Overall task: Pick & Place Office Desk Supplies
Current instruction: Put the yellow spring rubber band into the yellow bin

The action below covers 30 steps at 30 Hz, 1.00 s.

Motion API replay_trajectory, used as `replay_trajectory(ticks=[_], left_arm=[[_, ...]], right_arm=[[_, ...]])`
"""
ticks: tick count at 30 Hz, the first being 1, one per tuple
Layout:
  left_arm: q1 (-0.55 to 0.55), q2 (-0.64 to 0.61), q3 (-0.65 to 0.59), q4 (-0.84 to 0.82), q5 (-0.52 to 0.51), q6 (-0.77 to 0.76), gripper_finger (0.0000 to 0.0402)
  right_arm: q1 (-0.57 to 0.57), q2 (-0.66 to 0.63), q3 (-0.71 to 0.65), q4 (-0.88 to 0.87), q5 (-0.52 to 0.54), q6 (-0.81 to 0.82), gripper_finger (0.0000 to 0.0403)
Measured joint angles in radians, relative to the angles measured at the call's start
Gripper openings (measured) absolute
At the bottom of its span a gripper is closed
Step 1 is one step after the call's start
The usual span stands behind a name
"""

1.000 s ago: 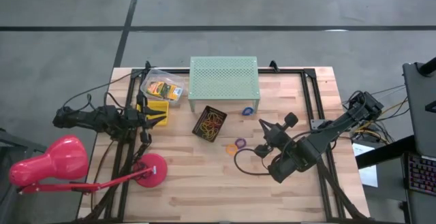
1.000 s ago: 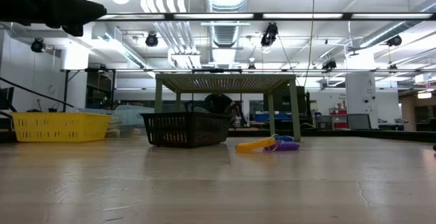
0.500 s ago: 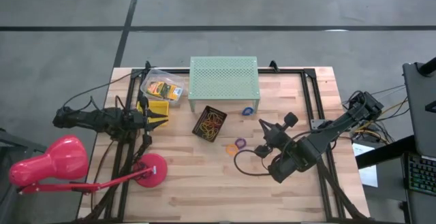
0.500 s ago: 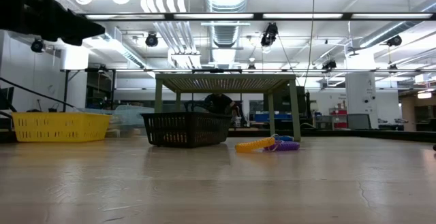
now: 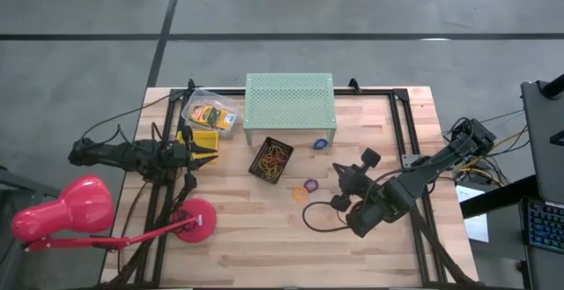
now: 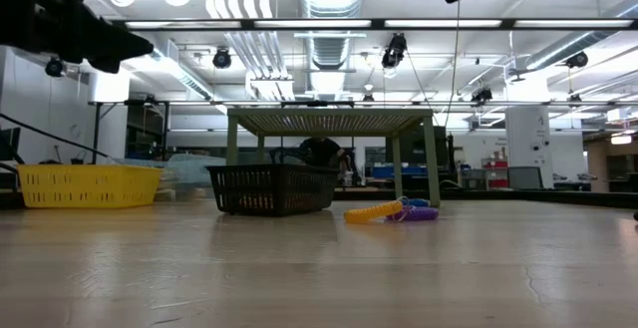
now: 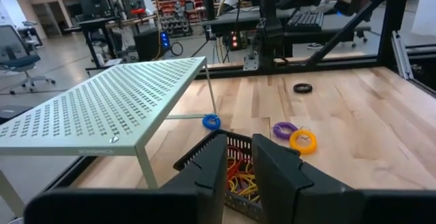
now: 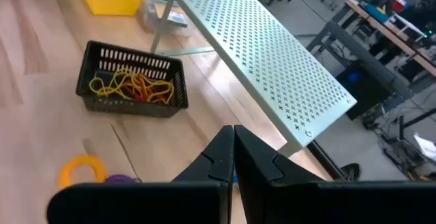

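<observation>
A black mesh basket (image 5: 271, 159) holding red, orange and yellow rubber bands (image 8: 129, 84) stands in front of the mint-green stand (image 5: 290, 100). A blue ring (image 5: 322, 143) lies beside the stand's leg. A purple ring (image 7: 284, 129) and an orange ring (image 7: 303, 139) lie on the table near the basket, and a black ring (image 7: 302, 87) lies farther off. My left gripper (image 7: 238, 173) hovers by the yellow basket (image 5: 201, 140), a narrow gap between its fingers with nothing in it. My right gripper (image 8: 234, 142) hangs shut above the table, right of the rings (image 5: 307, 187).
A clear tub with yellow printed boxes (image 5: 211, 114) sits at the far left. A pink desk lamp (image 5: 62, 211) with its round base (image 5: 194, 219) stands at the near left. A black cable loop (image 5: 317, 215) hangs from my right arm. Bare wood spans the near side.
My left gripper has tipped and sunk a little, staying by the yellow basket. My right gripper has turned about its wrist without leaving its place. Nothing on the table has moved.
</observation>
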Motion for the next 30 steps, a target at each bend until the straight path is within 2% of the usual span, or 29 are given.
replay_trajectory(ticks=[8,13,17,22,24,27,30], left_arm=[[0.0,0.0,0.0,-0.058,0.0,0.0,0.0073],[0.0,0.0,0.0,-0.088,0.0,0.0,0.0073],[0.0,0.0,0.0,-0.089,0.0,0.0,0.0073],[0.0,0.0,0.0,-0.093,0.0,0.0,0.0073],[0.0,0.0,0.0,-0.102,0.0,0.0,0.0073],[0.0,0.0,0.0,-0.118,0.0,0.0,0.0073],[0.0,0.0,0.0,-0.129,0.0,0.0,0.0073]], right_arm=[[0.0,0.0,-0.002,0.01,-0.009,-0.038,0.0008],[-0.001,0.0,-0.003,0.045,-0.156,-0.056,0.0008],[-0.007,0.0,-0.027,0.255,-0.295,-0.252,0.0008],[-0.043,0.0,-0.13,0.729,-0.579,-0.731,0.0008],[-0.056,0.0,-0.176,0.868,-0.67,-0.875,0.0008],[-0.074,0.0,-0.212,0.902,-0.683,-0.913,0.0008],[-0.107,-0.001,-0.233,0.892,-0.679,-0.825,0.0008]])
